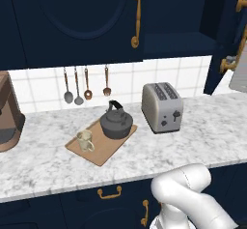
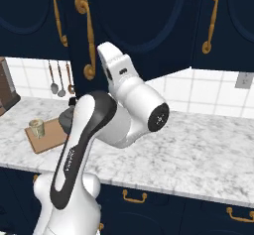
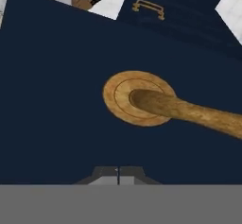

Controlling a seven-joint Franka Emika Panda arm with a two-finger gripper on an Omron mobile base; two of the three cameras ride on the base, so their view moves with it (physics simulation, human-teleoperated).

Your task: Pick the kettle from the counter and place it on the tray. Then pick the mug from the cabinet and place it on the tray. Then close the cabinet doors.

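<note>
On the tray (image 1: 99, 150), the mug (image 1: 85, 140) and kettle (image 1: 116, 122) are already set; the toaster (image 1: 162, 107) stands to their right. Cabinet-door closing is judged in hand: the gripper (image 3: 118, 170), fingers together and empty, is pressed near a brass handle (image 3: 156, 101). 1 door (image 1: 226, 35) is seen ajar; a push is needed.

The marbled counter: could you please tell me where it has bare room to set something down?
The white-grey marbled counter is bare in front of the light-brown wooden tray, and right of the boxy silver toaster. It is crowded on the tray, which holds the dark grey kettle and cream mug.
</note>
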